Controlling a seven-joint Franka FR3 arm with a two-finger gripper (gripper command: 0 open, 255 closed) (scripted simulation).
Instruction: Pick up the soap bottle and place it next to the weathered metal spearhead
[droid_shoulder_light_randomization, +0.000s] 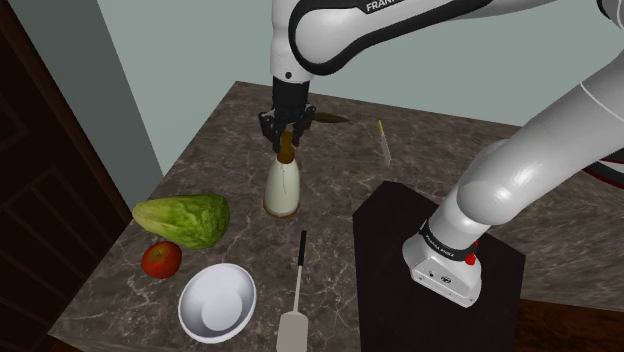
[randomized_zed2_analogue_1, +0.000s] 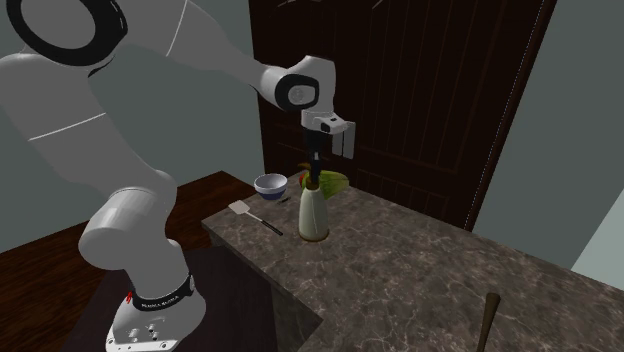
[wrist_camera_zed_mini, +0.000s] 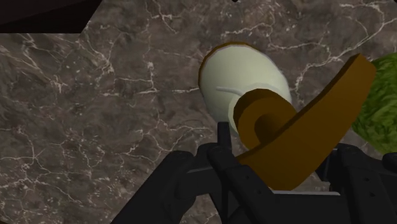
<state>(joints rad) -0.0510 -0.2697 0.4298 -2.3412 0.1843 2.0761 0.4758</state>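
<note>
At the near edge of the dark marbled desk (droid_shoulder_light_randomization: 440, 150), in the shoulder view, a pale spatula (droid_shoulder_light_randomization: 297, 300) lies beside a white bowl (droid_shoulder_light_randomization: 217, 303). Just beyond them, toward that view's left, sit a red tomato (droid_shoulder_light_randomization: 161, 259) and a green lettuce (droid_shoulder_light_randomization: 183, 219).

Farther in, near the middle of the desk, the soap bottle (droid_shoulder_light_randomization: 282, 188) stands upright with its base on the surface. The pincer (droid_shoulder_light_randomization: 287, 128) comes straight down from above, and its black fingers are clamped on the bottle's pump top. The body rests on the desk below them. The bottle has a cream, pear-shaped body that narrows to a brown collar and a brown, curved pump spout.

Just behind the pincer, the dark, pointed spearhead (droid_shoulder_light_randomization: 332, 118) lies on the far part of the desk. A thin pale stick (droid_shoulder_light_randomization: 383, 142) lies to its right in the shoulder view.

On the white arm (droid_shoulder_light_randomization: 340, 30) above, the letters "FRAN" can be read, cut off by the picture's edge.
</note>
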